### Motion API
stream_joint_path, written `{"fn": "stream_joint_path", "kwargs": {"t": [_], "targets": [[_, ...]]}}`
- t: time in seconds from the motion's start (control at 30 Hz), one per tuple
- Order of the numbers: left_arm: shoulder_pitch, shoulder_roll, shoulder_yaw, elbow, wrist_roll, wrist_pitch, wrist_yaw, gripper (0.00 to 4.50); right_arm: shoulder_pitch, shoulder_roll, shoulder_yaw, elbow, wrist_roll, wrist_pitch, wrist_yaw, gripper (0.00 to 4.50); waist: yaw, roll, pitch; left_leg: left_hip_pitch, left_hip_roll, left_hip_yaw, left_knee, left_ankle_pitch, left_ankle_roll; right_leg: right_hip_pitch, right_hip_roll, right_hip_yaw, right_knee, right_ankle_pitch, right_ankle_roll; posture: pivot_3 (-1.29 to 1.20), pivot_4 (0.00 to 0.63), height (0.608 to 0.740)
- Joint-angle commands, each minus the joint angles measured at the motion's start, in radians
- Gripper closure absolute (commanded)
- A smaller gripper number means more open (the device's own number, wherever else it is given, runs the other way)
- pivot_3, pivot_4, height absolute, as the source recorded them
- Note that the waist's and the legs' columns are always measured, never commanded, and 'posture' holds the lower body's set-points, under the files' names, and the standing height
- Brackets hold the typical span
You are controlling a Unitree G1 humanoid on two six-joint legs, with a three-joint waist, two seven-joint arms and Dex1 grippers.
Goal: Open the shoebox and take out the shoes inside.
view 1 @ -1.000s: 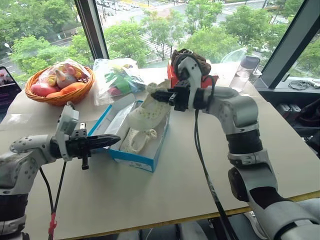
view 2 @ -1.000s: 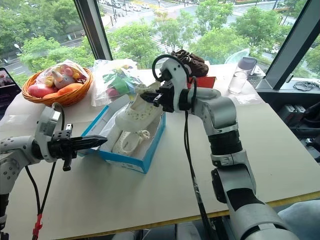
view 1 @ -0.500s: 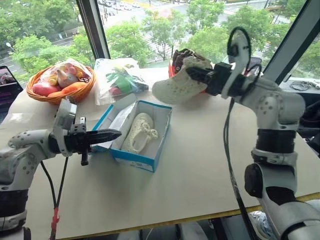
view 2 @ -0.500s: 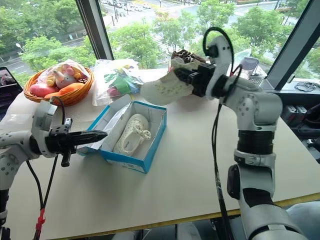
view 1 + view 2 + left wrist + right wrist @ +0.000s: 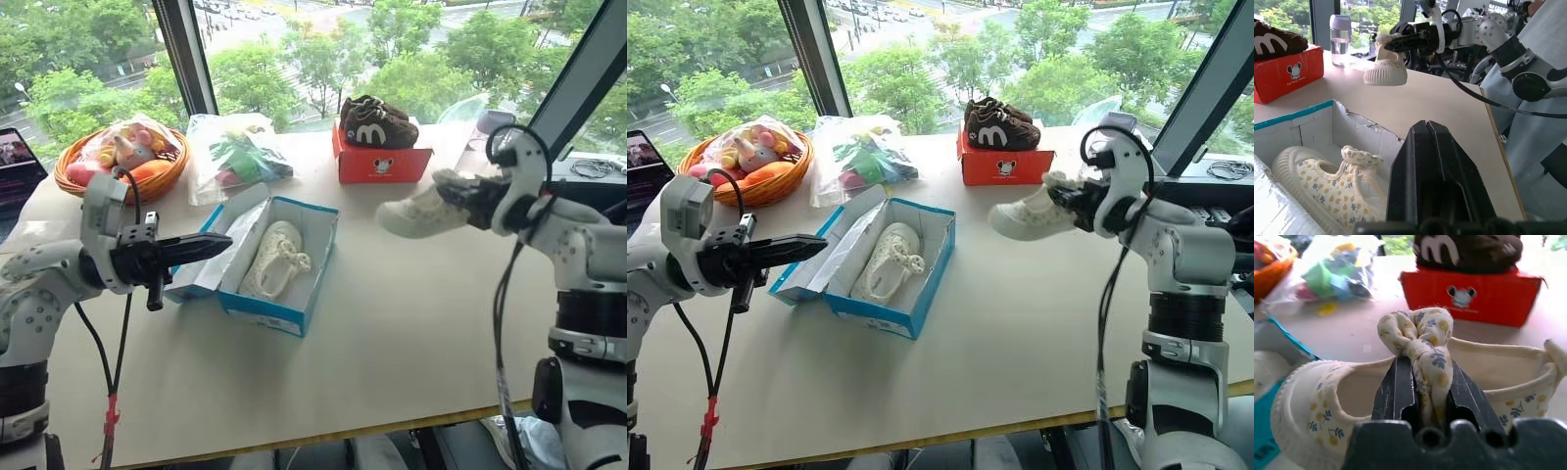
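The blue shoebox (image 5: 266, 316) stands open on the table, its lid folded out to the left. One cream shoe (image 5: 274, 257) lies inside on the white lining. My right gripper (image 5: 1427, 377) is shut on the bow of the other cream shoe (image 5: 416, 213) and holds it in the air over the table's right side, toe pointing left. It appears in the left wrist view too, where the held shoe (image 5: 1385, 73) hangs beyond the box. My left gripper (image 5: 223, 240) is shut and empty, level, hovering just left of the box over its lid.
A red box (image 5: 380, 164) topped with dark brown shoes sits at the back. At the back left are a basket (image 5: 118, 176) of toys and a plastic bag (image 5: 235, 152). A clear bottle (image 5: 480, 137) stands at the back right. The table's front edge runs below the box.
My right gripper has carried the shoe from above the box to the right and downward. My left gripper has risen slightly beside the box.
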Motion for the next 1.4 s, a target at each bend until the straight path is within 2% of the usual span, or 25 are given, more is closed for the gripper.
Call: {"fn": "stream_joint_path", "kwargs": {"t": [0.03,0.23,0.27,0.33,0.6,0.73,0.87,1.03,1.13,1.27,1.4], "targets": [[-0.004,0.011,0.036,-0.015,-0.017,-0.003,0.002,4.50,0.012,0.020,-0.068,0.041,0.000,-0.079,-0.066,4.35,0.002,0.000,0.000,0.000,0.000,0.000,0.000,0.000,0.000,0.000,0.000,0.000,0.000,0.000,0.000,0.00,0.150,0.740],[-0.004,0.011,0.034,-0.012,-0.011,-0.007,0.001,4.50,0.071,0.027,-0.069,0.024,0.000,-0.102,-0.091,4.35,0.004,0.000,0.000,0.000,0.000,0.000,0.000,0.000,0.000,0.001,0.000,0.000,0.000,0.000,0.000,0.00,0.150,0.740],[-0.004,0.011,0.034,-0.011,-0.010,-0.007,0.000,4.50,0.080,0.027,-0.074,0.009,0.007,-0.100,-0.092,3.37,0.005,0.000,0.000,0.000,0.000,0.000,0.000,0.000,0.000,0.001,0.000,0.000,0.000,0.000,0.000,0.00,0.150,0.740],[-0.008,0.012,0.032,-0.007,-0.010,-0.006,-0.002,4.50,0.092,0.018,-0.070,-0.021,0.020,-0.090,-0.077,2.81,0.005,0.000,0.000,0.001,0.000,0.000,0.000,0.000,0.000,0.001,0.000,0.000,0.000,0.000,0.000,0.00,0.150,0.740],[-0.020,0.004,0.011,0.006,0.005,-0.015,-0.008,4.50,0.134,-0.052,0.010,-0.113,-0.012,-0.069,-0.028,0.09,0.003,0.000,0.000,0.001,0.000,0.000,0.000,0.000,0.000,0.001,0.000,0.000,0.000,0.000,0.001,0.00,0.150,0.740],[-0.022,0.002,0.007,0.009,0.008,-0.019,-0.010,4.50,0.152,-0.108,0.037,-0.179,-0.011,-0.036,0.019,0.09,0.003,0.000,0.000,0.001,0.000,0.000,0.001,0.000,0.000,0.002,0.000,0.000,0.000,-0.001,0.003,0.00,0.150,0.740],[-0.021,0.005,0.009,0.012,0.009,-0.019,-0.010,4.50,0.125,-0.180,0.001,-0.280,0.028,-0.011,0.080,0.09,0.005,0.002,0.001,0.000,0.000,0.000,0.001,0.000,0.000,0.001,0.000,0.000,0.000,-0.004,0.008,0.00,0.150,0.740],[-0.020,0.006,0.009,0.011,0.010,-0.017,-0.006,4.50,-0.002,-0.144,0.000,-0.495,0.232,0.087,0.176,0.09,-0.005,0.002,0.001,0.002,0.000,0.002,0.001,0.000,0.001,0.001,0.000,0.002,0.000,-0.004,0.009,0.00,0.150,0.740],[-0.024,0.005,0.007,0.013,0.011,-0.017,-0.004,4.50,-0.080,-0.082,0.089,-0.559,0.285,0.122,0.199,0.09,-0.002,0.002,0.001,0.003,0.001,0.002,0.001,0.000,0.001,0.002,0.002,0.002,0.000,-0.004,0.009,0.00,0.150,0.740],[-0.014,0.016,0.023,0.013,-0.006,-0.002,-0.019,4.50,-0.198,0.026,0.314,-0.540,0.259,0.126,0.247,0.03,0.002,0.002,0.001,0.002,0.000,0.002,0.002,0.000,0.001,0.002,0.000,0.002,-0.001,-0.004,0.010,0.00,0.150,0.740],[0.018,0.032,0.027,0.029,0.015,-0.016,-0.048,4.50,-0.232,0.041,0.486,-0.467,0.183,0.082,0.329,0.03,0.010,0.002,0.001,0.001,0.000,0.002,0.002,-0.001,0.001,0.001,0.000,0.002,0.000,-0.003,0.009,0.00,0.150,0.740]]}}
